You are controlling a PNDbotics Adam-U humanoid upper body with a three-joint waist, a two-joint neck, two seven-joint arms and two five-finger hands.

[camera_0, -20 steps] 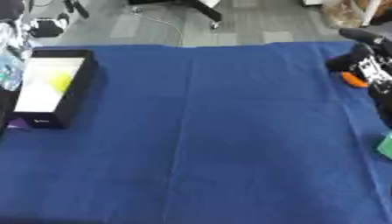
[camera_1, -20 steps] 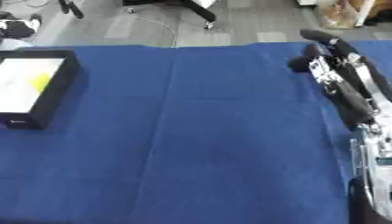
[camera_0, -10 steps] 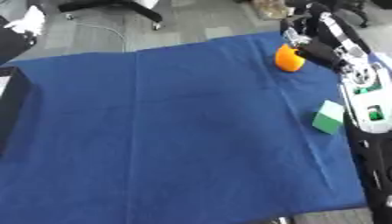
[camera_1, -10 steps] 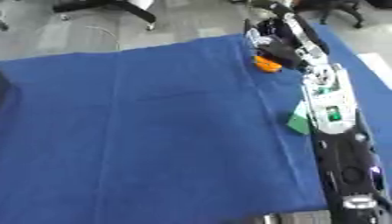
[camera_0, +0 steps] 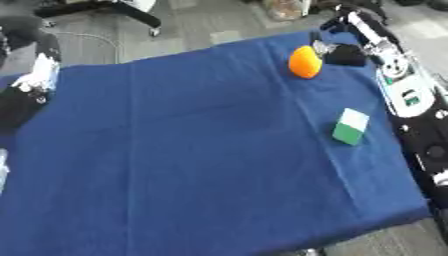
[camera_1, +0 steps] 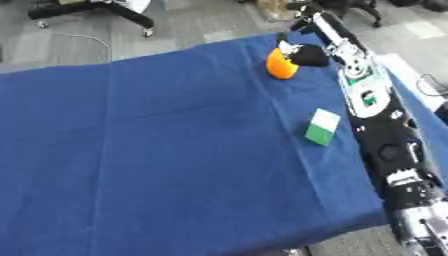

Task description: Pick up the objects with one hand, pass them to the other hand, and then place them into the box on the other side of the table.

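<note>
The right hand (camera_0: 343, 54) reaches in along the table's right edge to the far right corner of the blue cloth (camera_0: 192, 150), its dark fingers curled around the right side of an orange ball (camera_0: 304, 62) — a round, plain orange thing sitting on the cloth at the hand's left. Nearer the camera, well apart from the hand and just inside the forearm, lies a small green-and-white block (camera_0: 351, 127) — white on top, green on its near face.
</note>
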